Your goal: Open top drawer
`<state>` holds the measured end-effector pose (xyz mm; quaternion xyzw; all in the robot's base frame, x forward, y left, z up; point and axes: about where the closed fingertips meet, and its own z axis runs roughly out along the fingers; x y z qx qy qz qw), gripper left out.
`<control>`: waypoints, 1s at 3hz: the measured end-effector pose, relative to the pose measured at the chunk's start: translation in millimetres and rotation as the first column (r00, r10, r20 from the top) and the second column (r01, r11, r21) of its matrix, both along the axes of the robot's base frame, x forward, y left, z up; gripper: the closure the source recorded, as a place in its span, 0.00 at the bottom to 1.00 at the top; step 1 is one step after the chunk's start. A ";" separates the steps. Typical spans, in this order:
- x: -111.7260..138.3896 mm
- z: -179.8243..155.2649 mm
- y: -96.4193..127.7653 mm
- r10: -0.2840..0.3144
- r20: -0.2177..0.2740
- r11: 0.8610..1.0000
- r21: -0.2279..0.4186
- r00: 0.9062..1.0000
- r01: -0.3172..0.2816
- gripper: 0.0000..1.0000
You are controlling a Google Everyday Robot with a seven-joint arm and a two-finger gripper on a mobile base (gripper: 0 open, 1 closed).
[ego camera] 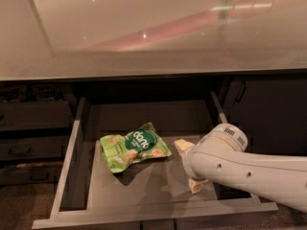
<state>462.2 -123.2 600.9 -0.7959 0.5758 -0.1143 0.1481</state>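
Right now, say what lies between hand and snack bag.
Only bare drawer floor, camera view; the hand hangs in the drawer beside the snack bag.

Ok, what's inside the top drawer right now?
A green snack bag lies in the top drawer, left of centre; the gripper sits to its right. The arm hides part of the right wall.

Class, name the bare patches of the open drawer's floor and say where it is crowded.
Free: the strip between the snack bag and the back wall, the strip along the left wall of the top drawer, and the floor between bag and front rim. Crowded: the right side, where the gripper and arm sit beside the bag.
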 end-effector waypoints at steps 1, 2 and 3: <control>0.0 1.7 0.0 0.000 0.000 1.000 0.000 1.000 0.000 0.00; -9.0 43.6 3.0 0.002 0.072 1.000 0.014 0.997 -0.003 0.00; -26.6 108.2 4.0 -0.007 0.184 1.000 0.022 0.983 0.003 0.00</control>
